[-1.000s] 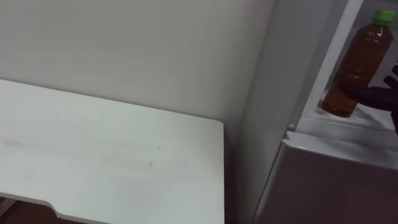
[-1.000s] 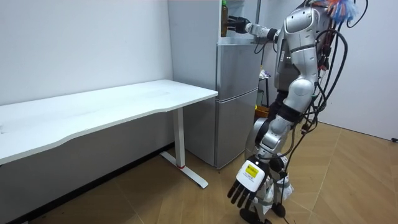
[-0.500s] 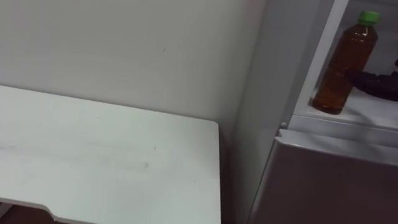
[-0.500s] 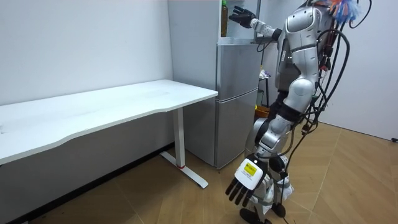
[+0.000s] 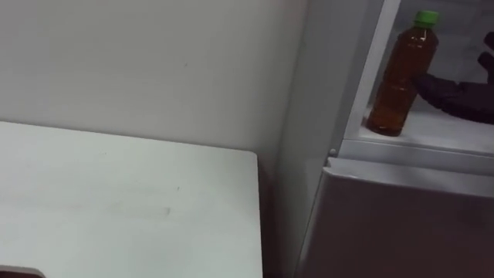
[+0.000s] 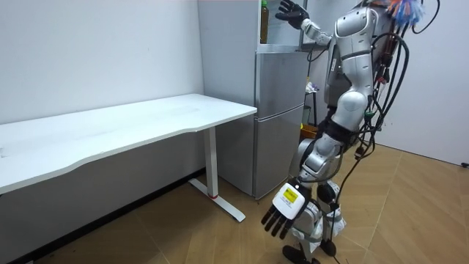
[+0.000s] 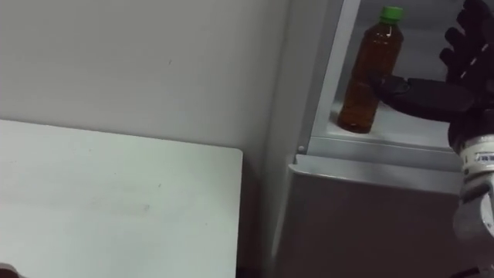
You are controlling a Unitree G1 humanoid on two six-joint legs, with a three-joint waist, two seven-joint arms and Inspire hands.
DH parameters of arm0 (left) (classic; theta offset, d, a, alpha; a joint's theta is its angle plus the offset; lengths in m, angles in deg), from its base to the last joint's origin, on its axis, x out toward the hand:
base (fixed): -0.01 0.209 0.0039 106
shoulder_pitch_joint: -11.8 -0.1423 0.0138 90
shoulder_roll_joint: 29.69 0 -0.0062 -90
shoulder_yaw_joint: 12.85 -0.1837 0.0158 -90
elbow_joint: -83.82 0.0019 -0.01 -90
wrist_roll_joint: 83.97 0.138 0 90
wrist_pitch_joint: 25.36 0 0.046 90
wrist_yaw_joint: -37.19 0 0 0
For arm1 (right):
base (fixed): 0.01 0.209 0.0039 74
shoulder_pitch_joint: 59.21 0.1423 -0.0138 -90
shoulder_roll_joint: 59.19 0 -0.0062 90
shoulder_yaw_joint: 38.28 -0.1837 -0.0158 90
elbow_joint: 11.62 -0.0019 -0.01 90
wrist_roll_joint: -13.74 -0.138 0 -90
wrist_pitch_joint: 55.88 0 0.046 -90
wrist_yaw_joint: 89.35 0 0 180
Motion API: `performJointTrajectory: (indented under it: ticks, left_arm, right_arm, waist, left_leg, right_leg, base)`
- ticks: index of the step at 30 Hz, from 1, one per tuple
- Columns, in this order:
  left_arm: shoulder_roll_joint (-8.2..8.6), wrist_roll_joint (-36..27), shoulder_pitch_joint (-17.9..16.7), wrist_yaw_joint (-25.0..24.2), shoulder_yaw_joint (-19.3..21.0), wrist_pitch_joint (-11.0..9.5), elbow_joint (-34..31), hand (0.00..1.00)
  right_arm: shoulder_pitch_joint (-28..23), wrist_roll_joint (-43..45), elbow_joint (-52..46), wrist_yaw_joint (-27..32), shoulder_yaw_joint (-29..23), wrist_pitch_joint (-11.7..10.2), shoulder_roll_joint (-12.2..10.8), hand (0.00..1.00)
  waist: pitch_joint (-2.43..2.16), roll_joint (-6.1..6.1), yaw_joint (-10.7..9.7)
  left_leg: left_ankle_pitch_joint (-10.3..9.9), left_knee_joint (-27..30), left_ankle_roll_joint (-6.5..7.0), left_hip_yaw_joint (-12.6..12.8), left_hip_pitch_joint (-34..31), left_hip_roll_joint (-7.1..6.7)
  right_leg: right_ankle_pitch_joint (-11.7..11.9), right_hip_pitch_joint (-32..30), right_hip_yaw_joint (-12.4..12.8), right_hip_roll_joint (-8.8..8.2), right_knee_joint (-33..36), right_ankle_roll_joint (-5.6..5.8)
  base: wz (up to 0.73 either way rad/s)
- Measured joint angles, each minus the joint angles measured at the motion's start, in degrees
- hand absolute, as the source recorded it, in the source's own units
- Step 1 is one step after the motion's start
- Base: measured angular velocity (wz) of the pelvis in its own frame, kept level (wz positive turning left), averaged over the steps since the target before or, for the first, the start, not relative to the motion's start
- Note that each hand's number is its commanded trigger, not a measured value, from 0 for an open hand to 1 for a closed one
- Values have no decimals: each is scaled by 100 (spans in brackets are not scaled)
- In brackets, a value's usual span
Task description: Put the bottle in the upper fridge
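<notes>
A brown drink bottle (image 7: 369, 73) with a green cap stands upright on the shelf of the open upper fridge compartment (image 7: 386, 137), close to its left wall. My right hand (image 7: 434, 97) hovers just to the right of the bottle, open, fingers spread upward and the thumb tip near the bottle's side, holding nothing. In the room view I stand in front of the fridge (image 6: 278, 117) with the right hand (image 6: 291, 11) raised at the top compartment beside the bottle (image 6: 263, 22). My left hand (image 6: 282, 213) hangs low by my legs, open.
The grey lower fridge door (image 7: 370, 224) is closed below the shelf. A white table (image 5: 116, 201) stands against the wall left of the fridge, with a narrow gap between them. Wooden floor stretches behind me in the room view.
My right hand has let go of the bottle, spread its fingers and lifted away to the right. The bottle stays standing on the shelf. The eye view has shifted.
</notes>
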Motion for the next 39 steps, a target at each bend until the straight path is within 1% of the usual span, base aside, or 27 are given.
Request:
performJointTrajectory:
  ticks: [1,3,5,6,8,9,10,11,12,13,14,15,16,17,18,20,22,23,24,26,27,28,29,32,34,35,39]
  left_arm:
    - [13,-118,28,4,-93,0,23,0]
    - [47,-198,40,8,-197,1,98,0]
    - [118,-197,60,30,-200,-2,110,0]
    - [137,-198,67,46,-200,-2,120,0]
    - [166,-208,179,104,-201,-12,157,0]
    - [167,-254,207,146,-231,-33,154,0]
    - [166,-311,218,178,-279,-46,153,0]
    - [189,-310,234,227,-325,-71,157,0]
    - [205,-309,245,241,-335,-81,157,0]
    - [229,-309,291,270,-387,-89,158,0]
    - [260,-323,360,289,-420,-113,158,0]
    - [279,-339,390,310,-425,-137,157,0]
    - [296,-419,396,360,-462,-203,165,0]
    - [293,-483,417,404,-544,-266,156,0]
    - [297,-542,429,425,-570,-315,154,0]
    - [321,-688,445,488,-653,-408,161,0]
    - [326,-687,476,499,-686,-496,232,0]
    - [322,-696,497,512,-709,-531,302,0]
    - [321,-711,499,527,-727,-532,303,0]
    - [334,-859,526,627,-816,-597,337,0]
    - [343,-866,537,641,-817,-621,336,0]
    - [346,-900,558,721,-877,-672,337,0]
    - [343,-983,572,810,-957,-755,337,0]
    - [346,-1239,645,866,-1162,-861,376,0]
    - [353,-1315,661,862,-1256,-867,399,0]
    - [360,-1314,674,860,-1277,-880,412,0]
    - [356,-1413,785,881,-1310,-960,570,0]
  right_arm:
    - [-89,4,-214,1,-26,-5,-123,0]
    - [-257,43,-512,-7,-27,-5,-330,0]
    - [-621,29,-974,-39,-45,-9,-542,0]
    - [-690,26,-1062,-42,-46,-12,-602,0]
    - [-972,10,-1204,-70,-104,-128,-866,0]
    - [-1103,-95,-1266,-80,-151,-140,-1014,0]
    - [-1167,-144,-1300,-83,-157,-141,-1073,0]
    - [-1261,-272,-1373,-138,-158,-143,-1212,0]
    - [-1288,-293,-1391,-184,-157,-145,-1294,0]
    - [-1344,-337,-1410,-289,-161,-154,-1436,0]
    - [-1398,-429,-1431,-389,-158,-194,-1537,0]
    - [-1410,-487,-1433,-453,-158,-202,-1590,0]
    - [-1451,-600,-1432,-588,-152,-225,-1702,0]
    - [-1584,-779,-1432,-726,-148,-268,-1763,0]
    - [-1654,-920,-1437,-791,-149,-275,-1814,0]
    - [-1914,-1514,-1449,-967,-148,-316,-2086,0]
    - [-2102,-1858,-1450,-1082,-146,-337,-2162,0]
    - [-2257,-2113,-1450,-1171,-109,-402,-2185,0]
    - [-2351,-2191,-1450,-1221,-69,-457,-2202,0]
    - [-2744,-2317,-1387,-1416,102,-570,-2378,0]
    - [-2821,-2309,-1351,-1422,146,-577,-2407,0]
    - [-2942,-2294,-1176,-1442,256,-618,-2451,0]
    - [-3052,-2264,-915,-1480,320,-627,-2518,0]
    - [-3256,-2339,-364,-1464,436,-624,-2666,0]
    - [-3280,-2347,89,-1480,496,-628,-2698,0]
    - [-3321,-2343,370,-1469,492,-628,-2714,0]
    - [-3459,-2360,1345,-1466,479,-644,-2716,0]
  waist:
    - [7,26,-21]
    - [-5,72,-29]
    - [-29,140,-46]
    - [-31,159,-49]
    - [-35,202,-91]
    - [-33,219,-116]
    - [-32,236,-136]
    - [-32,275,-176]
    - [-31,294,-187]
    - [-44,329,-206]
    - [-40,375,-192]
    - [-40,382,-182]
    - [-17,429,-190]
    - [-19,451,-196]
    - [-21,457,-206]
    - [-20,461,-215]
    - [-7,485,-214]
    - [-11,491,-211]
    - [-12,491,-205]
    - [-2,496,-204]
    - [0,503,-206]
    - [11,524,-222]
    - [7,539,-238]
    - [7,595,-280]
    - [7,650,-333]
    - [-7,678,-344]
    - [-16,721,-391]
  left_leg:
    - [-5,0,8,25,31,3]
    - [-26,-11,3,95,41,16]
    - [-56,-12,1,153,63,27]
    - [-63,-12,0,166,70,28]
    - [-66,-13,0,179,82,29]
    - [-66,-13,1,179,81,30]
    - [-65,-13,3,179,78,30]
    - [-66,-13,2,181,75,29]
    - [-66,-13,2,185,76,29]
    - [-66,-14,3,202,80,30]
    - [-58,-15,16,263,83,45]
    - [-55,-15,21,295,83,54]
    - [-56,-15,19,316,83,62]
    - [-60,-16,15,322,84,65]
    - [-71,-17,-3,322,84,65]
    - [-86,-17,-24,355,80,67]
    - [-92,-15,-25,379,77,66]
    - [-95,-12,-25,412,88,68]
    - [-92,-11,-20,427,89,71]
    - [-83,-11,-5,464,75,79]
    - [-84,-11,-5,469,68,79]
    - [-112,-4,-7,471,61,79]
    - [-128,0,-2,474,39,79]
    - [-131,1,11,517,22,75]
    - [-141,-8,20,564,32,82]
    - [-148,-30,22,600,41,86]
    - [-144,-110,17,637,35,84]
  right_leg:
    - [1,1,5,-1,5,-2]
    - [4,1,4,-1,11,-6]
    - [4,2,36,2,13,-6]
    - [4,2,54,3,16,-6]
    - [4,3,94,7,17,-7]
    - [4,2,94,7,17,-6]
    - [4,-2,95,7,18,-6]
    - [4,-7,103,8,17,-6]
    - [4,-10,110,9,19,-7]
    - [4,-29,140,15,27,-7]
    - [9,-62,157,18,38,-15]
    - [19,-70,161,21,38,-30]
    - [26,-72,177,26,33,-41]
    - [27,-71,178,28,32,-42]
    - [26,-69,180,29,29,-42]
    - [17,-86,317,56,15,-56]
    - [-4,-103,344,57,-2,-73]
    - [-34,-140,397,63,7,-74]
    - [-38,-149,418,70,5,-73]
    - [-42,-167,443,76,8,-76]
    - [-45,-174,452,77,8,-75]
    - [-57,-183,461,78,-1,-68]
    - [-67,-193,472,77,2,-56]
    - [-60,-265,514,74,46,-50]
    - [-53,-284,542,82,110,-48]
    - [-53,-304,568,88,108,-46]
    - [-50,-356,613,105,110,-44]
  base:
    - [-14]
    - [-19]
    - [-15]
    - [-12]
    - [-4]
    - [0]
    - [0]
    - [0]
    - [-6]
    - [-14]
    - [-18]
    - [-20]
    - [-12]
    - [-7]
    - [-3]
    - [-9]
    - [-9]
    - [-8]
    - [-9]
    - [-8]
    - [-6]
    - [-5]
    - [-3]
    - [-6]
    - [-12]
    - [-11]
    - [-8]
